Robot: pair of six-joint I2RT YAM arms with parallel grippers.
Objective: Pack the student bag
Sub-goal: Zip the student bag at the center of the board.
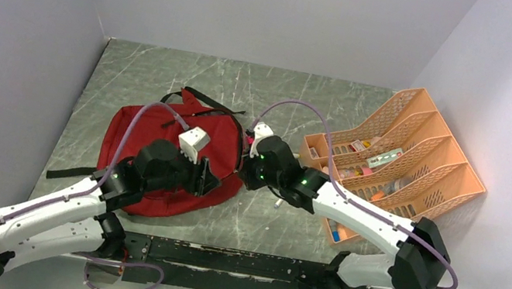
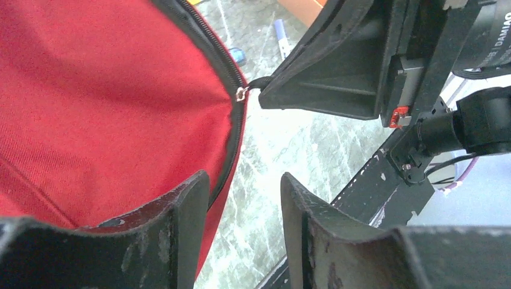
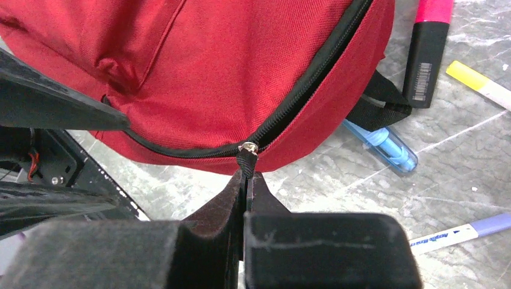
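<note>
Student bag (image 1: 129, 141): dark red soft fabric, lay flat on the counter (image 1: 285, 94), left of centre. Judged light and limp; best taken by the zipper pull (image 3: 247, 158) or seam edge. Right gripper (image 3: 247, 183): jaws pinched shut on that pull. Left gripper (image 2: 244, 208): jaws part-open astride the bag's zipped edge, gripping nothing. Orange organiser (image 1: 424, 153) stood at right.

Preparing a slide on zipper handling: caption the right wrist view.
Right end effector pinching the zipper pull of a red backpack, pens lying on the table beside it.
</note>
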